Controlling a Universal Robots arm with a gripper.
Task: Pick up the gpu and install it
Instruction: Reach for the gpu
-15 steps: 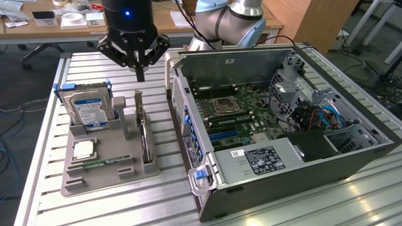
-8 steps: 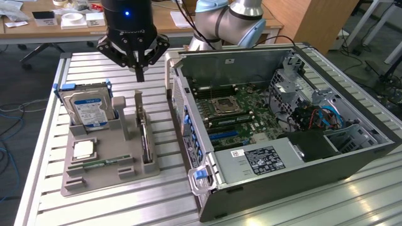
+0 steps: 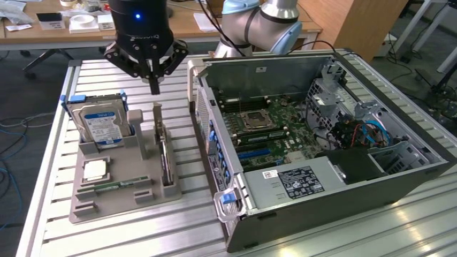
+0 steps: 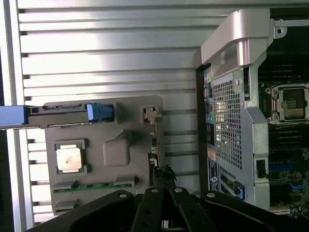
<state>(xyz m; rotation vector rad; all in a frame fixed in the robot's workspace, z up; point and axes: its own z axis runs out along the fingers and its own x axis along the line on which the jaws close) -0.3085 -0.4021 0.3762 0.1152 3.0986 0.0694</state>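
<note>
One gripper [image 3: 154,85] closed, empty, hovering clear above gpu [image 3: 166,158] top edge; computer case [image 3: 343,209] wall near.

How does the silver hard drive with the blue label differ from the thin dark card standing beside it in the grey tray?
The silver hard drive shows its broad labelled face; the thin dark card is seen edge-on. The hard drive is thicker, with blue side rails; the card is slim, without rails. Both stand upright in slots of the grey tray.
</note>
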